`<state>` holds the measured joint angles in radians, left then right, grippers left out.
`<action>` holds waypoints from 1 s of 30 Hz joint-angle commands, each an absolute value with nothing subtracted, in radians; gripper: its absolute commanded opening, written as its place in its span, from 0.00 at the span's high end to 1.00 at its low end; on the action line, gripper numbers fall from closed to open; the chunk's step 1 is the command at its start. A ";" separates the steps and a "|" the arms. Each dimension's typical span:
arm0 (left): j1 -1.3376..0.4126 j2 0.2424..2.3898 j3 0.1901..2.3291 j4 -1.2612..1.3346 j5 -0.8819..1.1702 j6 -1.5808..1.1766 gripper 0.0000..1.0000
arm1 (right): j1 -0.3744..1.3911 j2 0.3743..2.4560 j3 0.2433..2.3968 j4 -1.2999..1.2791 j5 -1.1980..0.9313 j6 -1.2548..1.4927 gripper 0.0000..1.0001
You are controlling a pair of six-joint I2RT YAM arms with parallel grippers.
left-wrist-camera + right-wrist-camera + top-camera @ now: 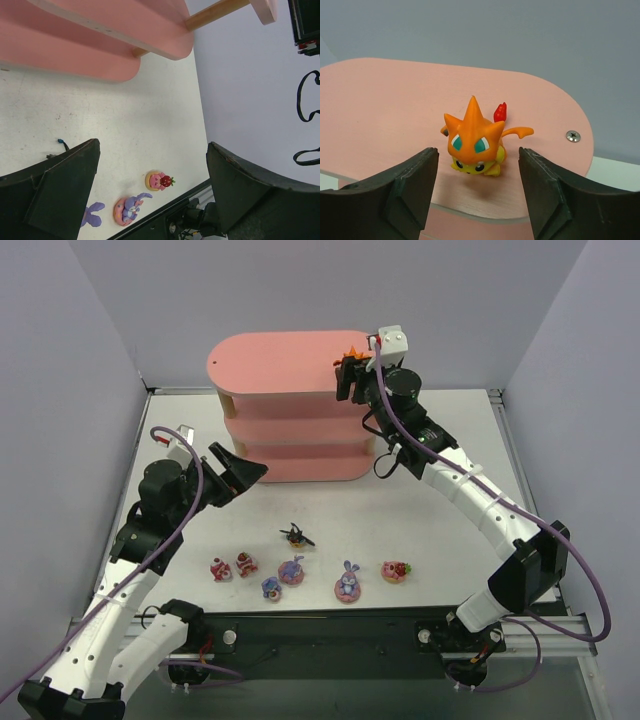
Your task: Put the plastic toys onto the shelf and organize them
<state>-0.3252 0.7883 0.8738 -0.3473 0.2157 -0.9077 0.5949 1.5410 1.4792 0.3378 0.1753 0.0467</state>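
The pink three-tier shelf [280,365] stands at the back of the table. An orange toy [475,140] sits upright on its top board near the right end, also seen from above [352,352]. My right gripper [478,160] is open, a finger on each side of the orange toy with gaps to it. My left gripper [240,472] is open and holds nothing, hovering left of the shelf's lower tiers. On the table near the front lie a black bat toy [295,535], three purple bunnies [347,583] [291,570] [271,588] and three red-and-white toys [396,571] [246,564] [219,569].
Grey walls close in the table on the left, back and right. The left wrist view shows the shelf's lower boards [100,30], a wooden post [215,12], a red-and-white toy [160,181] and a bunny [128,208] near the table's front edge.
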 commanded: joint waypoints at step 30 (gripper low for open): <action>-0.296 0.801 0.897 -0.377 0.196 -0.851 0.03 | 0.630 1.195 1.494 -0.324 -0.164 0.149 0.05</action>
<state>-0.3080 0.8024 0.8658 -0.3531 0.2119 -0.8764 0.5915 1.2385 1.5799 -0.1978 0.0284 0.1596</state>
